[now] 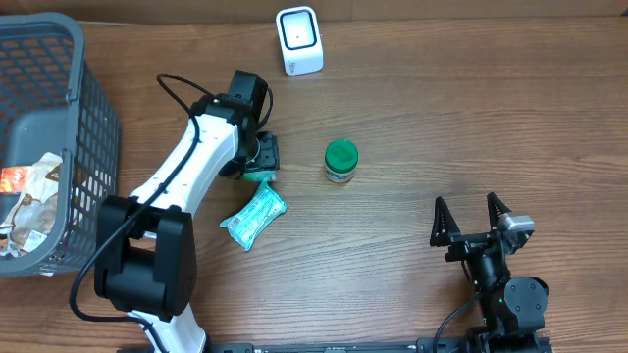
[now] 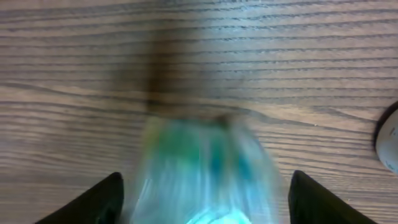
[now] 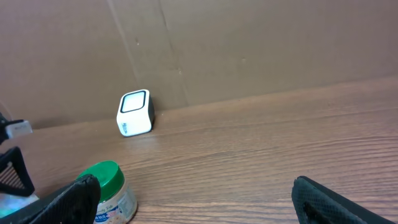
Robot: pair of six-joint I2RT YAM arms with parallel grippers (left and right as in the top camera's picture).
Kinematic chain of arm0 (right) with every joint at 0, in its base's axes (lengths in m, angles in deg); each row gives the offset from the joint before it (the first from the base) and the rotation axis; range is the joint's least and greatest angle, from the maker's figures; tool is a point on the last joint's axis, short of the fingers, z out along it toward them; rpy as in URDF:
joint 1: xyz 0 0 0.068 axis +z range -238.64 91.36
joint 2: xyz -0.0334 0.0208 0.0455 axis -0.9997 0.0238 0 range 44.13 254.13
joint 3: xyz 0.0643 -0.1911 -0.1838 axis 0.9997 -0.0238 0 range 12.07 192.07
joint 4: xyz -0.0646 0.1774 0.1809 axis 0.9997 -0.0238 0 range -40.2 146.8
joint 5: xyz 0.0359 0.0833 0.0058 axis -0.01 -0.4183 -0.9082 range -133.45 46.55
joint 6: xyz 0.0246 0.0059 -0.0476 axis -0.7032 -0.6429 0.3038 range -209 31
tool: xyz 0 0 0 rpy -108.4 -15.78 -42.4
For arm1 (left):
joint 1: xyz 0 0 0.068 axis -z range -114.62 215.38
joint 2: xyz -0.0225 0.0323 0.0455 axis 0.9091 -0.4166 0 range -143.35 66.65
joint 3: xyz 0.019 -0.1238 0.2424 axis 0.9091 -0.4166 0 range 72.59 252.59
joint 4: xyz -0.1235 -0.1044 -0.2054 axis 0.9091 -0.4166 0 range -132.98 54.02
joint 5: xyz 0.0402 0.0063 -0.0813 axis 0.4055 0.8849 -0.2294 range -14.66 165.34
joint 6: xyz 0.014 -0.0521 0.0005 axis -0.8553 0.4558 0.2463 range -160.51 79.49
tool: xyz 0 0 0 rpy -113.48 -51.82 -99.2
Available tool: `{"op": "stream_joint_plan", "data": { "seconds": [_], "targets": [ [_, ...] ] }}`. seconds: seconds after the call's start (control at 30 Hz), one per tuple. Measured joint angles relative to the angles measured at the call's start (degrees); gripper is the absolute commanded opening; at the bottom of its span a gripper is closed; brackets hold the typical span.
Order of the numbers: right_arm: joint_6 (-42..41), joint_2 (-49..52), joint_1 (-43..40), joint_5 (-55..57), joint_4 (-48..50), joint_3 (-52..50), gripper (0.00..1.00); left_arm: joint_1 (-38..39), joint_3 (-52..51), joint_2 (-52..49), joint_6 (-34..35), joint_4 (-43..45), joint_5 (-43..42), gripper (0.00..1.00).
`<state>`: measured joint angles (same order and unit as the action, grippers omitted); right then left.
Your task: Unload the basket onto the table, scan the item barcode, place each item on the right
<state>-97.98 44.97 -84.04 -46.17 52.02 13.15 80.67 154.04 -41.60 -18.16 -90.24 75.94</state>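
Left wrist view alone shows left jaws spread astride the packet (image 2: pixel 205 168); right jaws gape

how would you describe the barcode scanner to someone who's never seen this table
On the wooden table, look to the far edge by the cardboard wall. The barcode scanner stands there alone, beyond the green-lidded jar. It is the only white boxy thing, with a dark-framed window; the jar is round, the teal packet lies flat.
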Motion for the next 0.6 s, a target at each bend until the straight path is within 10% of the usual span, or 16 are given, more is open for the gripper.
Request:
{"op": "stream_joint_plan", "data": {
  "seconds": [0.6],
  "targets": [
    [0.0, 0.0, 0.0, 0.0, 0.0, 0.0, 1.00, -11.1, 61.0, -0.3, -0.2, -35.2, 3.6, 0.88]
  ]
}}
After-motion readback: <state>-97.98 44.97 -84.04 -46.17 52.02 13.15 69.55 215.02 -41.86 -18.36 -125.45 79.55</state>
